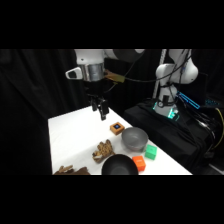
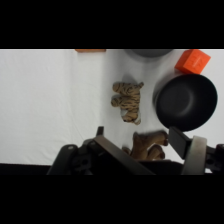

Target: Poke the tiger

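The gripper (image 1: 103,112) is hanging above the back part of the white table (image 1: 75,140), well clear of the surface and touching nothing; its fingers are spread apart in the wrist view. The tiger (image 1: 103,150) is lying on the table toward the front edge, well apart from the gripper and below it in the side view. It is sitting just beside the black bowl (image 1: 120,165) at the front edge, with the grey bowl (image 1: 134,137) near it toward the right edge. In the wrist view the tiger (image 2: 127,101) is showing beyond the gripper, left of the black bowl (image 2: 186,103), with a darker brown lump (image 2: 148,143) lying close to it.
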Robot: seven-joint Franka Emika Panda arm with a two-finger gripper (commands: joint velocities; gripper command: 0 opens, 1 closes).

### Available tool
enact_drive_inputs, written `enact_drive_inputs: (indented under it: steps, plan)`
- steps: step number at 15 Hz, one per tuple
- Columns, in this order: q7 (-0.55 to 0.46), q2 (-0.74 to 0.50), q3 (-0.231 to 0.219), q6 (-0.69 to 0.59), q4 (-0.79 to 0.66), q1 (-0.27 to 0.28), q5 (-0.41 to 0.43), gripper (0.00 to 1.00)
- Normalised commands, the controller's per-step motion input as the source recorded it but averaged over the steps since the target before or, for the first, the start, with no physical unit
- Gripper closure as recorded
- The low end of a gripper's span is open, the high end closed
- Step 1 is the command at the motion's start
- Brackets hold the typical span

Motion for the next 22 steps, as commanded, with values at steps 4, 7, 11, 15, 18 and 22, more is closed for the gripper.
enact_drive_inputs:
  steps: [4, 7, 11, 15, 18, 22]
  plan:
    - [0.01, 0.09, 0.028, 0.06, 0.06, -0.016, 0.027, 0.00]
    - [0.06, 0.24, 0.045, 0.12, 0.19, 0.010, 0.049, 0.27]
    - [0.08, 0.24, 0.033, 0.11, 0.23, 0.030, 0.040, 0.60]
    - [0.04, 0.21, 0.020, 0.17, 0.14, 0.017, 0.061, 0.93]
    - [-0.02, 0.19, 0.023, 0.24, 0.03, -0.010, 0.095, 1.00]
    - [-0.06, 0.16, 0.035, 0.25, -0.02, -0.022, 0.113, 0.97]
